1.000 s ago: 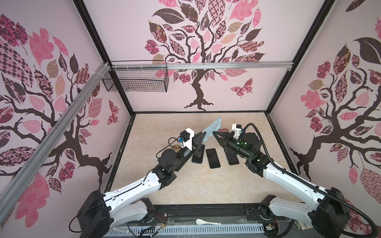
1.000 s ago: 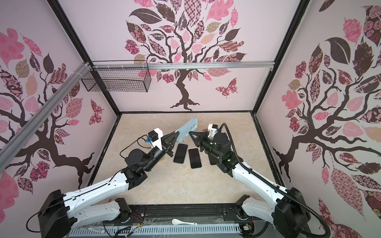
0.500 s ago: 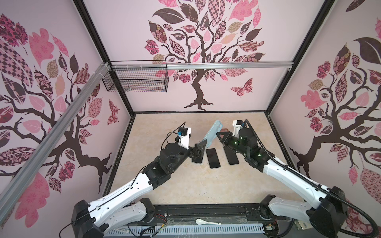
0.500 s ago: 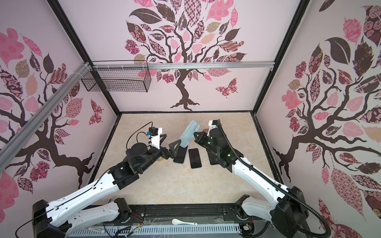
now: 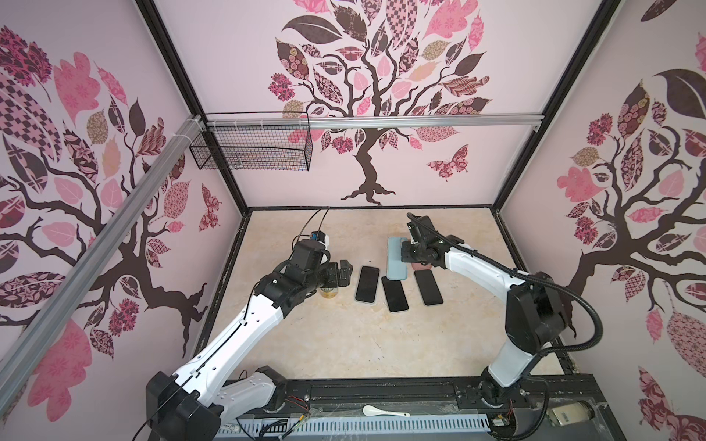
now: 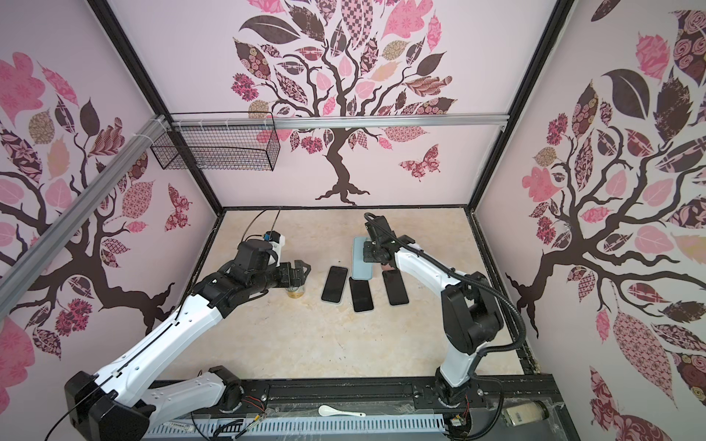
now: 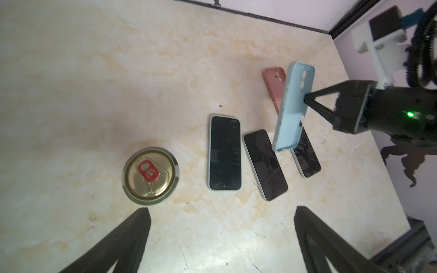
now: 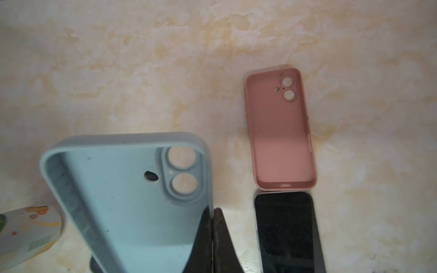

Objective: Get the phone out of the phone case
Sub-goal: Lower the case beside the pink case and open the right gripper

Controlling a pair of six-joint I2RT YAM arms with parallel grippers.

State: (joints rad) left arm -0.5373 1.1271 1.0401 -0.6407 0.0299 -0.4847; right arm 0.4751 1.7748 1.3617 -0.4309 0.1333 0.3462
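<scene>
left tool (image 6: 301, 273): has let go of the blue case (image 7: 292, 111), jaws wide, back by the can (image 7: 150, 175)
right tool (image 8: 214, 212): alone pinches its rim, case aloft, empty
phones (image 7: 264, 163): three flat on worktop (image 7: 94, 71)
task: removal looks done

Soft, even light fills the scene, shadows faint on the table (image 5: 344, 343). Both top views bow toward their edges; in the right wrist view the nearby blue case (image 8: 132, 212) blurs.
</scene>
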